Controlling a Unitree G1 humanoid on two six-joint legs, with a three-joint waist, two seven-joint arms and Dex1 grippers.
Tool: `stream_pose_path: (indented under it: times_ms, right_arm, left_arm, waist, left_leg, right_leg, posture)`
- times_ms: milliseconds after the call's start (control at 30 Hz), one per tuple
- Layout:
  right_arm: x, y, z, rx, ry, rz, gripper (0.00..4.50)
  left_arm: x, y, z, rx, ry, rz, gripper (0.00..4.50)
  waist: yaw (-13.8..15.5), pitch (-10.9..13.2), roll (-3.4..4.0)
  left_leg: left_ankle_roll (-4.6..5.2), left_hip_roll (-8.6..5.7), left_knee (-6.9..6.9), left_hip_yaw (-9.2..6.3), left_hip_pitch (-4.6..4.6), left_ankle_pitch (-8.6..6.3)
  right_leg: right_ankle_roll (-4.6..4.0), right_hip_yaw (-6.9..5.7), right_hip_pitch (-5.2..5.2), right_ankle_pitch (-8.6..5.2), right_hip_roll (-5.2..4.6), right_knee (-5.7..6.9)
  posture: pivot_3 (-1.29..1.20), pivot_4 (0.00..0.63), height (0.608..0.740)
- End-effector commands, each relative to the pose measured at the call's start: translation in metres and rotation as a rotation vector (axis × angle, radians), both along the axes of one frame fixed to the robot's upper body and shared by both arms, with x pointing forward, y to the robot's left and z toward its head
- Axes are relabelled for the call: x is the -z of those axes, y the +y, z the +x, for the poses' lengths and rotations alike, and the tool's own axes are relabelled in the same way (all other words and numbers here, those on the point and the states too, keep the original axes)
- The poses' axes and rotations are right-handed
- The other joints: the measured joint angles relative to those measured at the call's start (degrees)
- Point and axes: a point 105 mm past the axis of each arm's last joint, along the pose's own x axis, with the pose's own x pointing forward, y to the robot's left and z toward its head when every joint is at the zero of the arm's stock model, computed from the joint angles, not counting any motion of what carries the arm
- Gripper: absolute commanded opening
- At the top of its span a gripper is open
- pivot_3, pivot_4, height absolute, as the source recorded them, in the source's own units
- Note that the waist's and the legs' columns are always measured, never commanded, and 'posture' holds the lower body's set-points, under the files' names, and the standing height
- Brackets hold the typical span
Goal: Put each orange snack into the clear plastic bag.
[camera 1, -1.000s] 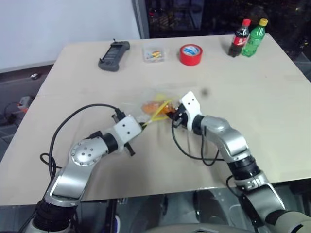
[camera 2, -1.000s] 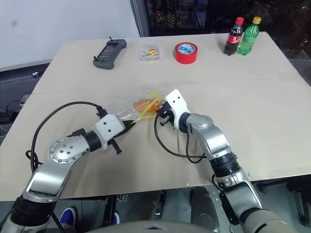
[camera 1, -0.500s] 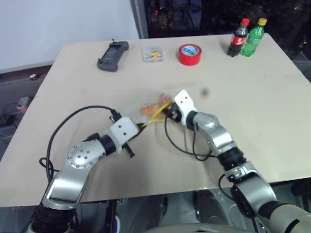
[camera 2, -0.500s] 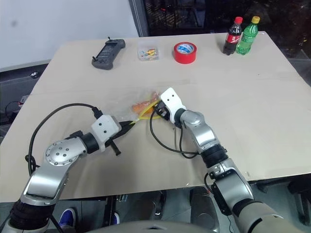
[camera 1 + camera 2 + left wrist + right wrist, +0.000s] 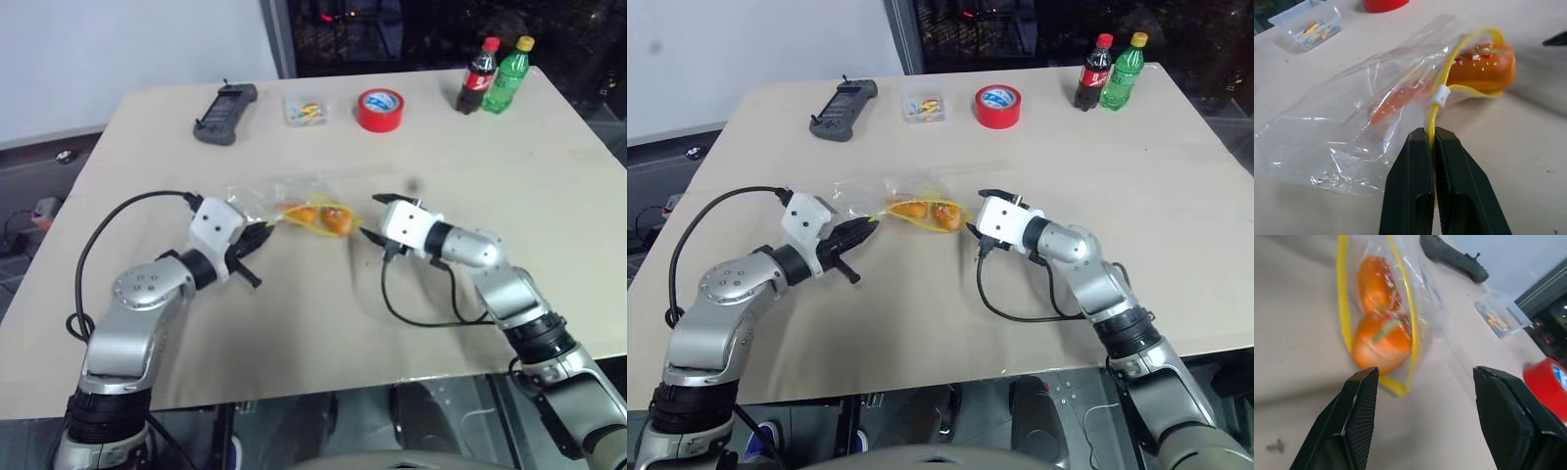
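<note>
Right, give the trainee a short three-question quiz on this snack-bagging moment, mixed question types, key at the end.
1. True or false: the left gripper is shut on the yellow seal strip of the clear plastic bag.
2. The right gripper is: A) shut on a snack, B) open, holding nothing, C) shut on the red tape roll.
3. Fill the gap: both orange snacks lie ___ the bag.

Key: 1 true; 2 B; 3 inside, the nearer one right at its open mouth.
</note>
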Motion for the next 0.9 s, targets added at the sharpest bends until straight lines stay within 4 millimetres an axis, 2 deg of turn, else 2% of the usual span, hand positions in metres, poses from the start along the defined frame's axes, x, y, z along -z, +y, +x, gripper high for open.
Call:
stream_pose_path:
  times_ms: [33,333,500,600,667,700,733,767,900]
  right_arm:
    - [-0.005,0.010,0.001,0.004,-0.002,0.027,3.12]
    - [0.029,0.007,0.020,0.053,-0.056,-0.166,3.12]
    - [0.033,0.017,0.028,0.035,-0.074,-0.173,3.12]
    - [0.034,0.020,0.031,0.030,-0.083,-0.169,2.34]
    - [0.033,0.020,0.033,0.025,-0.104,-0.178,1.36]
    - [0.033,0.020,0.034,0.025,-0.117,-0.183,0.66]
    - [0.031,0.019,0.035,0.027,-0.130,-0.182,0.22]
    - [0.028,0.018,0.036,0.031,-0.142,-0.179,0.04]
    - [0.015,0.012,0.043,0.049,-0.192,-0.187,0.04]
  left_arm:
    - [-0.011,0.002,-0.002,0.010,-0.030,-0.006,0.00]
    - [-0.017,-0.001,-0.006,0.016,-0.013,-0.052,0.00]
    - [-0.022,-0.003,-0.007,0.011,-0.009,-0.078,0.00]
    - [-0.023,-0.001,-0.007,0.004,-0.002,-0.089,0.00]
    - [-0.024,0.000,-0.007,-0.002,0.001,-0.097,0.00]
    - [-0.024,0.001,-0.007,-0.005,0.004,-0.101,0.00]
    - [-0.024,0.002,-0.007,-0.008,0.005,-0.105,0.00]
    - [-0.025,0.003,-0.006,-0.011,0.005,-0.110,0.00]
    - [-0.029,0.005,-0.004,-0.018,0.004,-0.144,0.00]
  waist:
    - [0.2,0.0,0.00]
    - [0.3,0.0,-0.02]
    - [0.1,0.0,-0.03]
    - [0.1,0.0,-0.04]
    - [0.1,0.0,-0.04]
    - [0.1,0.0,-0.04]
    - [0.1,0.0,-0.04]
    - [0.1,0.0,-0.04]
    - [0.1,0.0,-0.04]
  left_leg:
    - [-0.02,0.00,0.00,0.00,0.00,0.00]
    - [-0.03,-0.02,0.06,0.01,-0.02,0.00]
    - [-0.05,0.03,0.06,0.09,0.04,0.00]
    - [-0.05,0.06,0.06,0.09,0.04,0.01]
    - [-0.06,0.06,0.06,0.10,0.05,0.01]
    - [-0.06,0.06,0.06,0.11,0.04,0.01]
    - [-0.06,0.06,0.06,0.11,0.04,0.01]
    - [-0.07,0.06,0.06,0.11,0.04,0.01]
    - [-0.08,0.07,0.06,0.11,0.04,0.00]
  right_leg:
    - [-0.01,0.01,0.00,0.00,0.00,-0.01]
    - [-0.02,0.00,0.02,0.01,0.00,-0.04]
    - [-0.07,0.08,0.02,0.05,0.07,-0.02]
    - [-0.12,0.09,0.03,0.08,0.11,-0.02]
    - [-0.13,0.09,0.03,0.08,0.11,-0.03]
    - [-0.13,0.10,0.03,0.08,0.11,-0.03]
    - [-0.13,0.10,0.03,0.09,0.11,-0.03]
    - [-0.13,0.10,0.02,0.08,0.12,-0.03]
    - [-0.13,0.11,0.02,0.09,0.14,-0.03]
  posture:
    - [0.00,0.150,0.740]
    - [0.00,0.150,0.740]
    - [0.00,0.150,0.740]
    - [0.00,0.150,0.740]
    - [0.00,0.150,0.740]
    - [0.00,0.150,0.740]
    - [0.00,0.150,0.740]
    - [0.00,0.150,0.740]
    - [0.00,0.150,0.740]
